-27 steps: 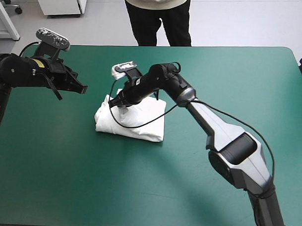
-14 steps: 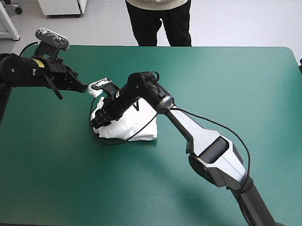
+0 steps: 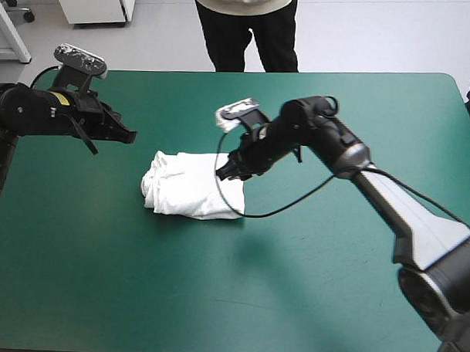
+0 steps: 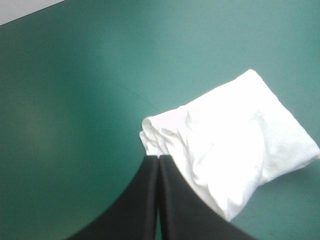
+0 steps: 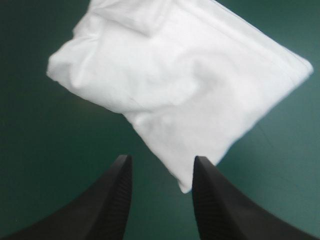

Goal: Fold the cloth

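The white T-shirt (image 3: 190,191) lies as a folded bundle on the teal-green table, left of centre. My right gripper (image 3: 223,171) hovers well above the bundle's right end, open, nothing between its fingers. In the right wrist view the T-shirt (image 5: 175,85) lies ahead of the open right gripper (image 5: 161,162), one corner pointing into the gap between the fingers. My left gripper (image 3: 128,136) hangs shut above the table, left of and beyond the bundle, clear of it. The left wrist view has the shut left gripper (image 4: 158,158) in front of the T-shirt (image 4: 230,145).
The right arm's long body (image 3: 388,204) reaches in from the lower right across the table's right half. Bare teal-green cover (image 3: 138,296) lies in front of the bundle.
The right gripper pushed across the bundle toward the left, then let go and drew back right to its right end, open. The bundle is now more compact and shifted left. The left arm barely moved.
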